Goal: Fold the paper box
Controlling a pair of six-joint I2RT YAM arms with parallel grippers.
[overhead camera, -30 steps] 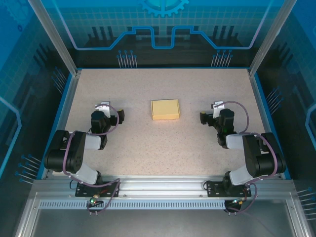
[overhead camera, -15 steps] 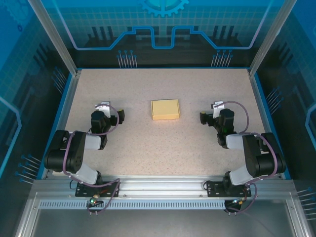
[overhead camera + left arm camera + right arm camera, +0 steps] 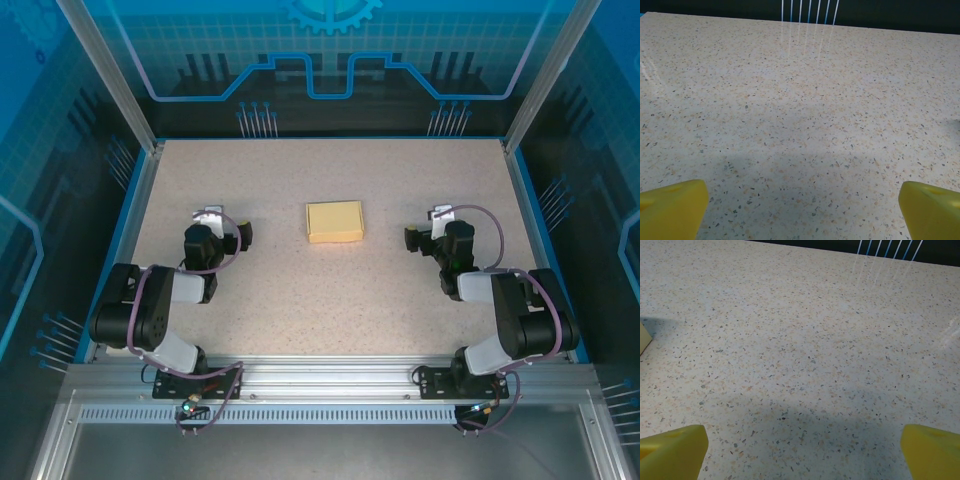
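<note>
I see a speckled beige table (image 3: pixel 300 290). A slotted aluminium rail (image 3: pixel 330 375) runs along the table's near edge, and thin blue trim (image 3: pixel 330 139) lines its far edge. Behind the table stands a dark panel (image 3: pixel 330 60) with blue circuit-style lines. Slanted metal posts (image 3: pixel 108 75) rise from the table's far corners.

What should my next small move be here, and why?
Probably swing the right arm left toward the paper box for a closer look, not a grasp. The box lies on the table as a closed flat rectangle, apart from both arms, and both pairs of jaws stand open and empty; its flaps can't be judged from above.
</note>
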